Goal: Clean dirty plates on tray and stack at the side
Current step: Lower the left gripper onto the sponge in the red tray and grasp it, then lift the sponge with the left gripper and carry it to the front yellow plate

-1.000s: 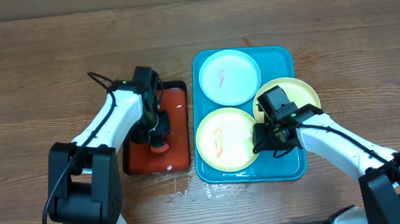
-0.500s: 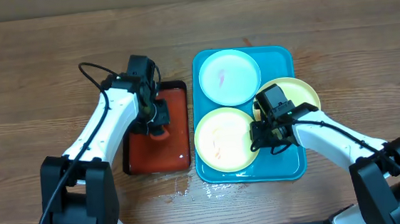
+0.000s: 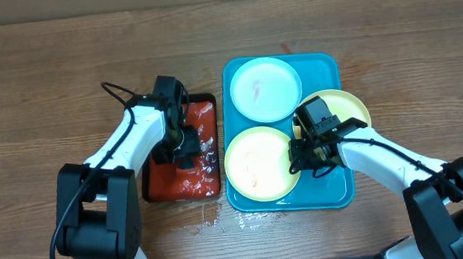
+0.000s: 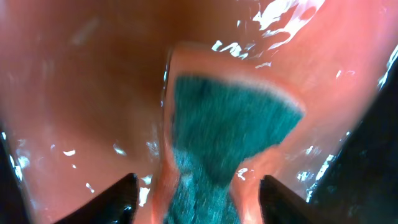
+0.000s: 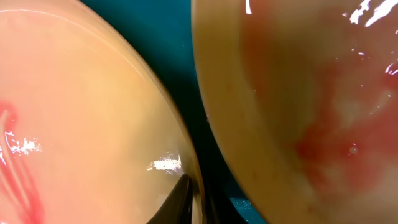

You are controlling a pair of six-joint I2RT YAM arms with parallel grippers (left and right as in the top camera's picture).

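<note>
On the left of the wooden counter (image 3: 45,70), the left end effector (image 3: 185,143) is low over the small red tray (image 3: 165,184), which holds shallow water with bright glints. In the left wrist view its jaws stand well apart. A sponge (image 4: 224,124) with a green scouring face and an orange body lies in the water between them, and neither finger seems to press it, so I judge that nothing is held there.

To the right is the teal tray (image 3: 335,189) with all three plates. The mint-rimmed plate (image 3: 265,88) is at the far side, the near yellow-green plate (image 3: 259,162) is at the near left, and the second yellow-green plate (image 3: 354,107) is at the right, hanging over the tray's rim. All of them show pink or orange smears, and no plate is stacked at the side.

The right end effector (image 3: 302,153) is at the right edge of the near yellow-green plate. Its jaws are closed, and the right wrist view shows two dark fingertips (image 5: 177,200), one on each side of that plate's rim, so I judge that it pinches the rim to steady the plate.

The step in hand seems to be wetting the sponge before the first wipe. The next move asks the left end effector to close on the sponge, lift it without much dripping and bring it over the held plate, while the right one keeps a firm hold.
</note>
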